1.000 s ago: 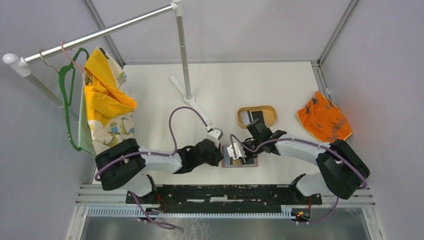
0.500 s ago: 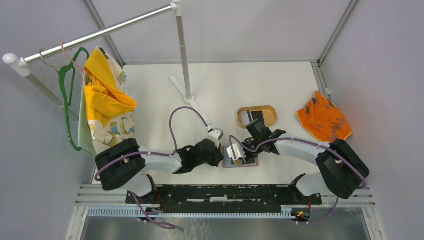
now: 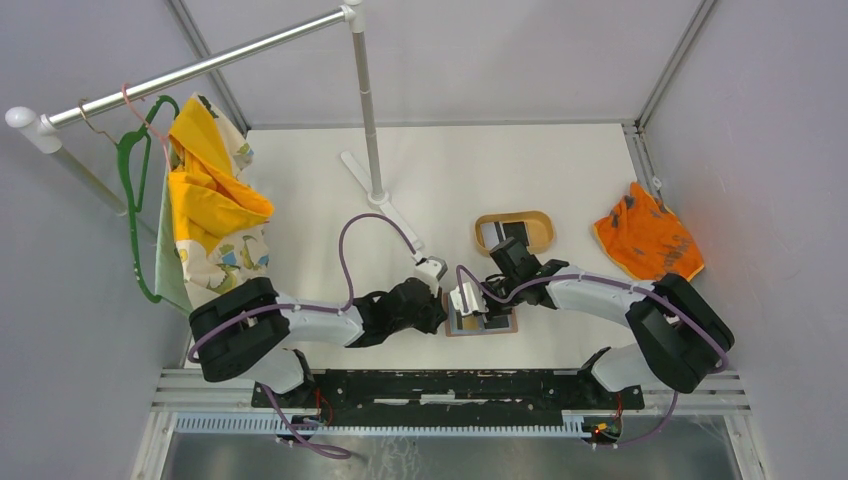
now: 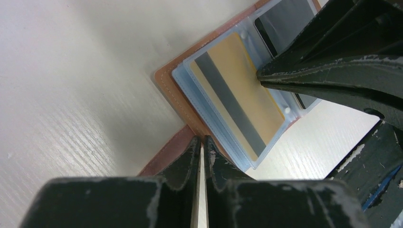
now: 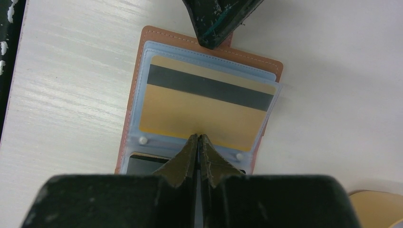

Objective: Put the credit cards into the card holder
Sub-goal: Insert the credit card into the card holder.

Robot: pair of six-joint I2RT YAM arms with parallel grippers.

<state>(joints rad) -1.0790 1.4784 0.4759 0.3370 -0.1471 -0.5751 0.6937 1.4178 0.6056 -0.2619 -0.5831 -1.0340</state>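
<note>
The card holder [image 3: 482, 324] is lying open on the table [image 3: 300, 200], low in the middle of the overhead view, between the ends of the two arms. The wrist views are showing brown leather with clear sleeves [image 5: 134, 99] on top. A gold card [image 5: 204, 111] with a dark stripe is lying slightly askew within one sleeve's outline. Whether it is sitting under the plastic or on it cannot be determined. A dark card [image 5: 142, 164] is showing in the neighbouring sleeve, largely hidden by fingers.

The right gripper [image 5: 197, 138] is standing with its jaws together, tips touching the middle of the gold card's long edge. The left gripper [image 4: 201, 142] is likewise pressed together, tips bearing on the holder's leather border.

Compared with the frame one second earlier, the right gripper is sitting slightly further left over the holder, and its bulky elbow at the right of the overhead view is shifted left with it. The left arm and the holder are remaining where they were.

The tan oval tray [image 3: 513, 214] is sitting near the holder, just above and right of it, holding a pale striped card [image 3: 489, 234] and a black card [image 3: 518, 230] side by side.

An orange cloth [image 3: 648, 245] is lying at the right. A rail [image 3: 200, 68] at upper left is carrying a green hanger [image 3: 130, 190] and a yellow garment [image 3: 215, 210].
</note>
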